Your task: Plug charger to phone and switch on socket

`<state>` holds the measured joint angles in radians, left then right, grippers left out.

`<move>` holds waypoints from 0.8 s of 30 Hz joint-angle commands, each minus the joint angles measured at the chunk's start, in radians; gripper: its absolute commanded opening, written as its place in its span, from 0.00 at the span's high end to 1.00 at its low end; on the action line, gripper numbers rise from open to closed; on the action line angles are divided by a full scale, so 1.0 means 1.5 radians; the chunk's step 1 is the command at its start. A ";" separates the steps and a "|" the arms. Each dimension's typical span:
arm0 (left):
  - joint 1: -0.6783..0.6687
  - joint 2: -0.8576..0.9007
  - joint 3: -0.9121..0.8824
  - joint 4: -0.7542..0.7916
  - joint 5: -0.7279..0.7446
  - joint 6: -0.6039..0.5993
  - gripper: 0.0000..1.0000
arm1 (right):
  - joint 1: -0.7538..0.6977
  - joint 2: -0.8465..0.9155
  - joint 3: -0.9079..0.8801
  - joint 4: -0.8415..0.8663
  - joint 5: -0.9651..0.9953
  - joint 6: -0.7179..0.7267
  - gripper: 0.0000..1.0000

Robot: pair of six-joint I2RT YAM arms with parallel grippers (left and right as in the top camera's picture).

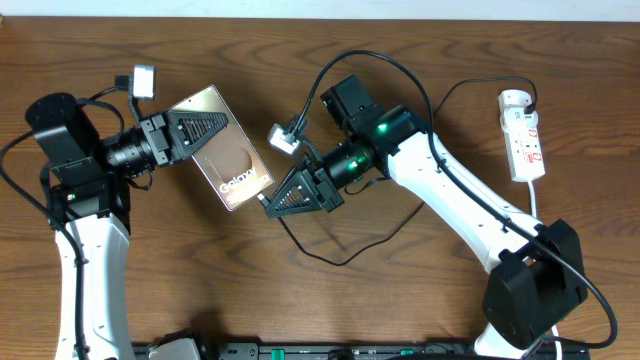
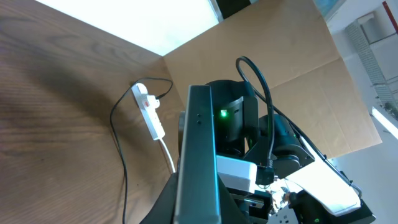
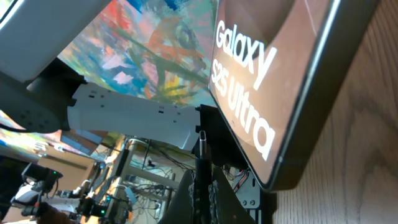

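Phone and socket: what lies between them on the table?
Overhead view: the right arm, its pincer and the charger cable lie between phone and socket.

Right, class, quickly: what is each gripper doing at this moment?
Left gripper: closed on the phone.
Right gripper: closed on the charger, at its plug tip.

Table [image 1: 330,310]: brown wood, wavy dark grain running lengthwise.
Cardboard sheet [image 2: 292,56]: plain brown, creased across, standing past the table's edge.
Painting [image 3: 155,56]: bright splashes of orange, green, blue and pink, high in the background.
Rack [image 3: 134,180]: metal frame hung with tangled wires, blurred, below the painting.
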<state>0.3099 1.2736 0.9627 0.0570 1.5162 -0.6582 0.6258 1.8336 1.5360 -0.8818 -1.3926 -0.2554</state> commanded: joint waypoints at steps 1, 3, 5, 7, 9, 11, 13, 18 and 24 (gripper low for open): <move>-0.002 -0.007 0.005 0.006 0.011 -0.013 0.93 | 0.013 0.001 0.003 0.007 -0.024 -0.015 0.99; -0.002 -0.007 0.005 0.006 0.011 -0.016 0.93 | 0.013 0.002 0.003 0.009 -0.024 -0.015 0.99; -0.002 -0.007 0.005 0.006 0.011 -0.016 0.93 | 0.013 0.006 0.003 0.010 -0.029 -0.015 0.99; -0.002 -0.007 0.005 0.006 0.011 -0.019 0.92 | 0.013 0.011 0.003 0.010 -0.030 -0.015 0.99; -0.002 -0.007 0.005 0.009 0.010 -0.031 0.93 | 0.013 0.018 0.003 0.010 -0.039 -0.015 0.99; -0.002 -0.007 0.005 0.009 0.006 -0.045 0.92 | 0.014 0.023 0.003 0.010 -0.039 -0.015 0.99; -0.002 -0.007 0.005 0.012 0.001 -0.053 0.92 | 0.016 0.025 0.003 0.011 -0.039 -0.015 0.99; -0.002 -0.007 0.005 0.014 -0.004 -0.054 0.93 | 0.020 0.026 0.003 0.023 -0.044 -0.018 0.99; -0.002 -0.007 0.005 0.018 -0.006 -0.071 0.93 | 0.020 0.030 0.003 0.034 -0.044 -0.017 0.99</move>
<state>0.3099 1.2736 0.9627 0.0692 1.4929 -0.7364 0.6525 1.8603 1.5360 -0.8379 -1.4216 -0.2584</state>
